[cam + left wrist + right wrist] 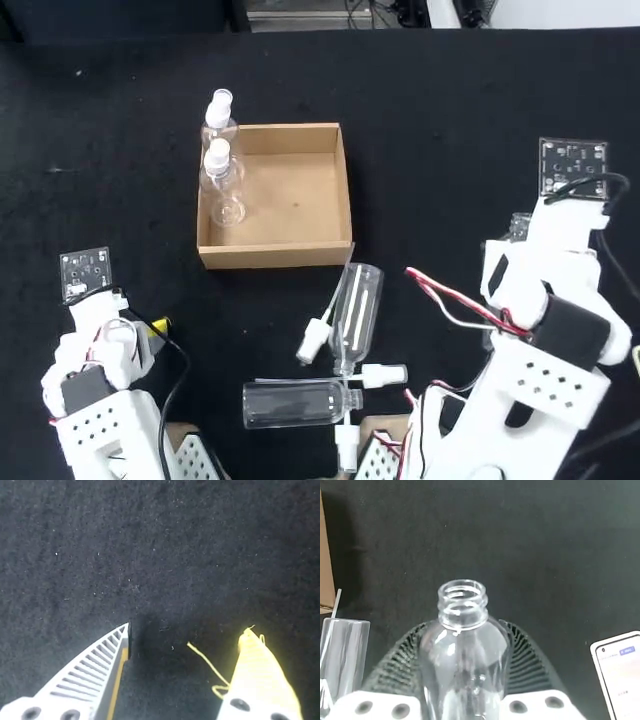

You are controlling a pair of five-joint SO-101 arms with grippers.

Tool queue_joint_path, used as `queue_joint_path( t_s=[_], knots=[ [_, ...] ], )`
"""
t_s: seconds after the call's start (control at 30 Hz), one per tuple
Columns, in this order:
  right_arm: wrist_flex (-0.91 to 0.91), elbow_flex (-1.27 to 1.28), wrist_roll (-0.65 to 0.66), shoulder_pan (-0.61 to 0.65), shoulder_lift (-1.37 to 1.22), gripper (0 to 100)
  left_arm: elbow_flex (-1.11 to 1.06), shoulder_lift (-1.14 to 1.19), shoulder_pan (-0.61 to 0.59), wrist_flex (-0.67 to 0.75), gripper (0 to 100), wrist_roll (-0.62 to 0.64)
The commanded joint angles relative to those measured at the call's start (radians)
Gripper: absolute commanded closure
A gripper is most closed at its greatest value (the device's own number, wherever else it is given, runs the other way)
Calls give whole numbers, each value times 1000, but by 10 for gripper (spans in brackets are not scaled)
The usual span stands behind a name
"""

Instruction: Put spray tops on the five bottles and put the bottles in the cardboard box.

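The right gripper (pixel 465 626) pinches a clear bottle (pixel 462 600) that has no top. Its dark ribbed fingers (pixel 520 655) press against both sides of the body, and the open neck stands out past the fingertips. Off to one side of those fingers lies a second bottle (pixel 345 650), with the cardboard box (pixel 325 555) beyond it. The left gripper (pixel 186 629) hangs over the black table (pixel 150 540), its fingers (pixel 100 670) spread wide with bare cloth between them.
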State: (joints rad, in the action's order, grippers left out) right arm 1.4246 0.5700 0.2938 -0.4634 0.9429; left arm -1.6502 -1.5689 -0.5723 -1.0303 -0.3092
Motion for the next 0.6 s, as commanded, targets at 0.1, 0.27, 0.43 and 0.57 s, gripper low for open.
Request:
queue_joint_path(
  t_s=[0.1, 0.27, 0.43, 0.57],
  knots=[
    [-133, 51, -6, 17, 22, 988, 15, -9, -4, -9, 679, -8],
    [-135, 85, -8, 17, 24, 988, 15, -9, -4, -11, 679, -8],
    [-140, 91, -8, 17, 24, 988, 15, -9, -4, -11, 679, -8],
    [-141, 88, -8, 17, 24, 988, 15, -9, -10, -12, 679, -8]
  ],
)
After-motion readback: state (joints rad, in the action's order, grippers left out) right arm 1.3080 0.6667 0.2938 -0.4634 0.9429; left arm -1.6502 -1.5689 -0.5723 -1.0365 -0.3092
